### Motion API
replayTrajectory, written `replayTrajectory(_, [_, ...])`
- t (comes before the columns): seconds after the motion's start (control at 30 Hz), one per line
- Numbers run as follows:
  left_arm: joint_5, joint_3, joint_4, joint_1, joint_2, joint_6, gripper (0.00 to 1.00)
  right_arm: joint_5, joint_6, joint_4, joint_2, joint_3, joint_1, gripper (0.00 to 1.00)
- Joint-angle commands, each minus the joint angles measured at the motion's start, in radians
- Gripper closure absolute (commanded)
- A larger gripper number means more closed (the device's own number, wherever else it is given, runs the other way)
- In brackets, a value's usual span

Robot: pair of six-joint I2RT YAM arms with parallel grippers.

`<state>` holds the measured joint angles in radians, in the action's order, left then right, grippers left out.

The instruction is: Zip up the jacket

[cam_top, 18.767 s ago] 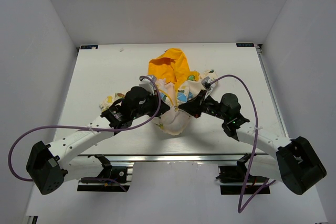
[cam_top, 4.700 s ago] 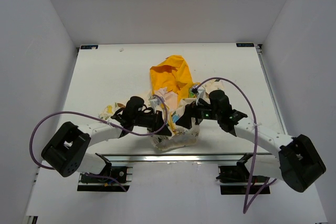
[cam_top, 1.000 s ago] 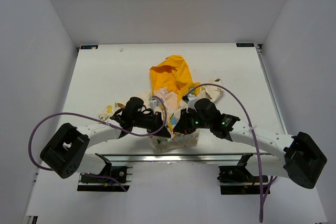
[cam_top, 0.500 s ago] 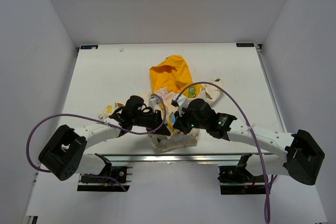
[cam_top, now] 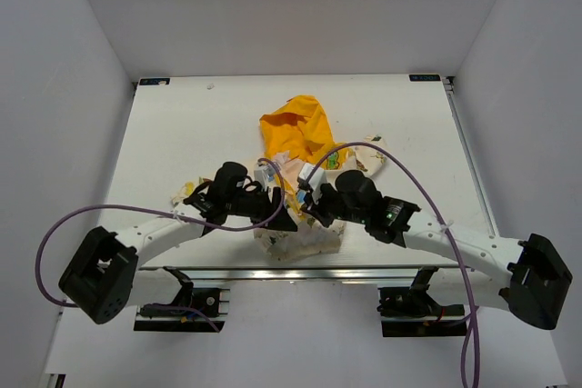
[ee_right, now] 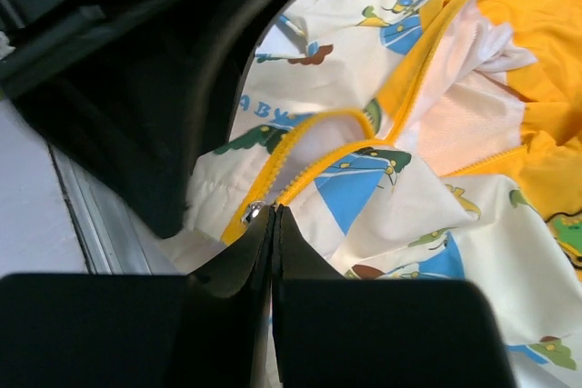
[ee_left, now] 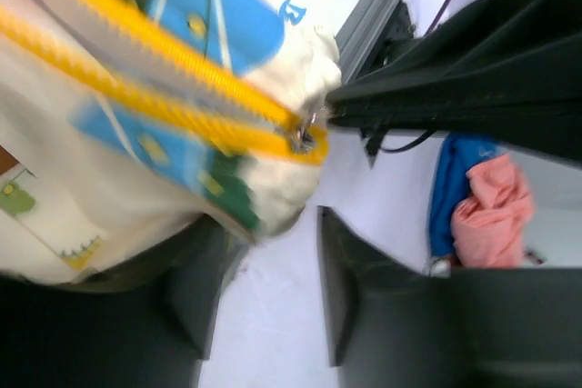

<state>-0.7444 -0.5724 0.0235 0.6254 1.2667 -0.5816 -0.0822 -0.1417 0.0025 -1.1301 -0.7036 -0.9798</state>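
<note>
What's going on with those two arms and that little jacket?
Two robot arms are trying to zip up a child's hooded jacket lying near the front edge of the table. The right gripper is shut at the zipper slider, apparently pinching it, down by the hem. The left gripper is open beside the hem. The yellow zipper strips part just above the slider, so the jacket is almost fully unzipped.

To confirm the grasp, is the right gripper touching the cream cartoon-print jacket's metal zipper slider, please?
Touching: right wrist view shows the right gripper pinched shut at the metal zipper slider.
</note>
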Motion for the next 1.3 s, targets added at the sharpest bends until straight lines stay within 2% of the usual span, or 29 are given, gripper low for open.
replayTrajectory(0.0, [0.049, -0.024, -0.048, 0.008, -0.116, 0.012, 0.34, 0.044, -0.026, 0.045, 0.035, -0.050, 0.009, 1.00])
replayTrajectory(0.07, [0.082, -0.017, -0.040, 0.008, -0.179, 0.026, 0.02, 0.036, 0.020, 0.016, 0.036, -0.072, 0.010, 1.00])
replayTrajectory(0.17, [0.166, -0.069, -0.179, 0.008, -0.279, 0.107, 0.02, -0.005, 0.077, -0.045, 0.041, -0.111, 0.010, 1.00])
replayTrajectory(0.23, [0.293, -0.128, -0.314, 0.010, -0.325, 0.149, 0.02, -0.001, 0.128, -0.073, 0.043, -0.137, 0.010, 1.00])
replayTrajectory(0.4, [0.580, -0.224, -0.470, 0.051, -0.369, 0.238, 0.02, 0.013, 0.212, -0.171, 0.009, -0.256, 0.010, 1.00])
replayTrajectory(0.5, [0.634, -0.238, -0.445, 0.117, -0.423, 0.276, 0.02, 0.028, 0.249, -0.243, -0.029, -0.344, 0.020, 1.00])
replayTrajectory(0.57, [0.718, -0.248, -0.439, 0.178, -0.432, 0.304, 0.02, 0.024, 0.261, -0.280, -0.063, -0.413, 0.027, 1.00])
replayTrajectory(0.8, [1.043, -0.336, -0.507, 0.359, -0.316, 0.384, 0.02, -0.005, 0.289, -0.386, -0.154, -0.520, 0.066, 1.00])
replayTrajectory(1.03, [1.151, -0.316, -0.447, 0.401, -0.287, 0.417, 0.08, -0.109, 0.324, -0.392, -0.165, -0.531, 0.136, 1.00])
replayTrajectory(1.27, [1.106, -0.362, -0.453, 0.430, -0.184, 0.463, 0.12, -0.243, 0.341, -0.389, -0.181, -0.534, 0.202, 1.00])
